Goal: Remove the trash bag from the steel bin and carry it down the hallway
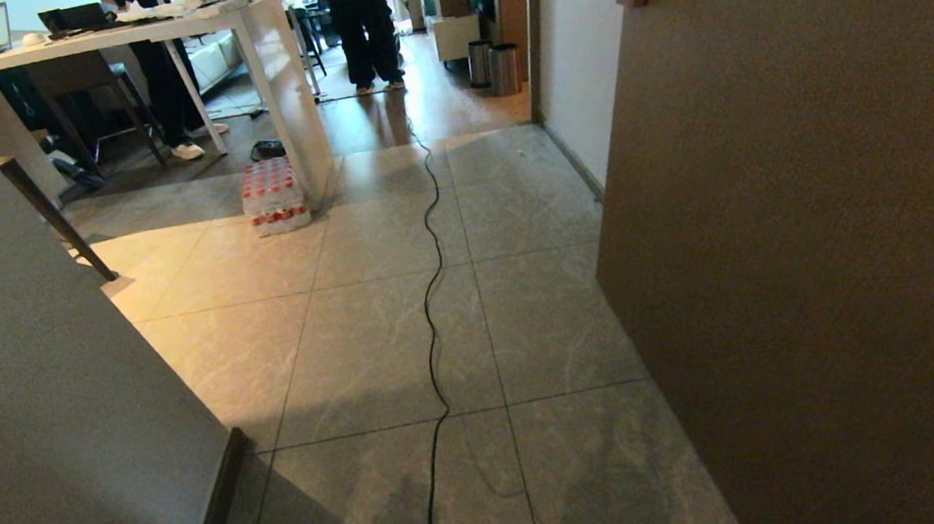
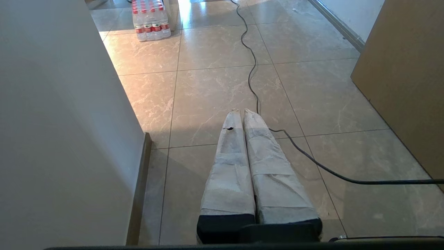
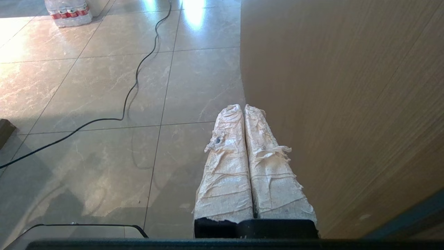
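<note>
A: Since the bins (image 1: 497, 68) stand far down the hallway (image 1: 406, 346), beside the right-hand wall where the tiles give way to wood floor, is the bag visible at all?

B: No. Two steel cylinders stand there touching or nearly so, and I cannot tell which is ours or whether a liner sits inside. No bag shows in any view.

A: How would you expect it to handle?

B: I judge it light and limp: thin plastic, slippery, easy to tear if snagged on the rim. Best to pinch gathered film at the bag's mouth, near the rim, and lift straight up so the bin does not come along.

A: And the grippers?

B: The left gripper (image 2: 242, 111) has its wrapped fingers pressed together, holding nothing, hanging above the tiles. The right gripper (image 3: 243, 107) is the same: pads closed on each other, empty, close beside the brown panel (image 3: 347, 104). Both would need to spread before any grasp.

A: What is in the way?

B: A black cable (image 1: 433, 283) snakes down the middle of the floor toward the bins; wheels could catch it. A pack of bottles (image 1: 274, 195) sits against the white table (image 1: 273, 65) on the left. A person (image 1: 362, 21) stands on the wood floor near the bins, another behind the table. The wall corner (image 1: 54, 383) on the left narrows the passage.
</note>
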### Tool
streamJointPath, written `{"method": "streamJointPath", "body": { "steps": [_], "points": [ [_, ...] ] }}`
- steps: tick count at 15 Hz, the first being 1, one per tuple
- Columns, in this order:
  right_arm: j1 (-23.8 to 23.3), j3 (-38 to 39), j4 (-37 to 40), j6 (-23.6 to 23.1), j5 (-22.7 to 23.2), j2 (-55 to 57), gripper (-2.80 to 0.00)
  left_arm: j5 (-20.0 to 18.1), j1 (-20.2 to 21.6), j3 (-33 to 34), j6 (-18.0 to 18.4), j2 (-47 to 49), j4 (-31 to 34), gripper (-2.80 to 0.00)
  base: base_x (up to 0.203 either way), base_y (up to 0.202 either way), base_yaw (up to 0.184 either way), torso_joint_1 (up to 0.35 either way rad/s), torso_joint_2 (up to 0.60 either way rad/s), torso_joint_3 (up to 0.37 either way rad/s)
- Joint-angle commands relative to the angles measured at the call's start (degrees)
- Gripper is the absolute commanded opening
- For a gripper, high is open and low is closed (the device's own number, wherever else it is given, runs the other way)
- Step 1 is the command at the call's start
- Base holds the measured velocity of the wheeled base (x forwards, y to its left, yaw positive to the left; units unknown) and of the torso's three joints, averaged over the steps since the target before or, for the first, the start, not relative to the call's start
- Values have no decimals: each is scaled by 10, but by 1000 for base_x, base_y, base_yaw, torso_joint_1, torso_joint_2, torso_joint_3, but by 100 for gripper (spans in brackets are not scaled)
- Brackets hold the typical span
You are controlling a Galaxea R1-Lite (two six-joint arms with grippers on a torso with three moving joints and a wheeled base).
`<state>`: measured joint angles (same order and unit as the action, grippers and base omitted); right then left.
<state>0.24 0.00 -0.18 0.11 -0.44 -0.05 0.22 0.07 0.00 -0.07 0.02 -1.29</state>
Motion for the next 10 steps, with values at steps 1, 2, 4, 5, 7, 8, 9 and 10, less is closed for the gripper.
{"method": "streamJointPath", "body": {
  "steps": [1,2,4,5,7,8,9,10],
  "points": [
    [0,0,0,0,0,0,-280,0,0,7,0,0,0,-280,0,0,0,0,0,0],
    [0,0,0,0,0,0,-280,0,0,7,0,0,0,-280,0,0,0,0,0,0],
    [0,0,0,0,0,0,-280,0,0,7,0,0,0,-280,0,0,0,0,0,0],
    [0,0,0,0,0,0,-280,0,0,6,0,0,0,-280,0,0,0,0,0,0],
    [0,0,0,0,0,0,-280,0,0,6,0,0,0,-280,0,0,0,0,0,0],
    [1,0,0,0,0,0,-280,0,0,6,0,0,0,-280,0,0,0,0,0,0],
    [0,0,0,0,0,0,-280,0,0,6,0,0,0,-280,0,0,0,0,0,0],
    [0,0,-1,0,0,0,-280,0,0,6,0,0,0,-280,0,0,0,0,0,0]
  ]
}}
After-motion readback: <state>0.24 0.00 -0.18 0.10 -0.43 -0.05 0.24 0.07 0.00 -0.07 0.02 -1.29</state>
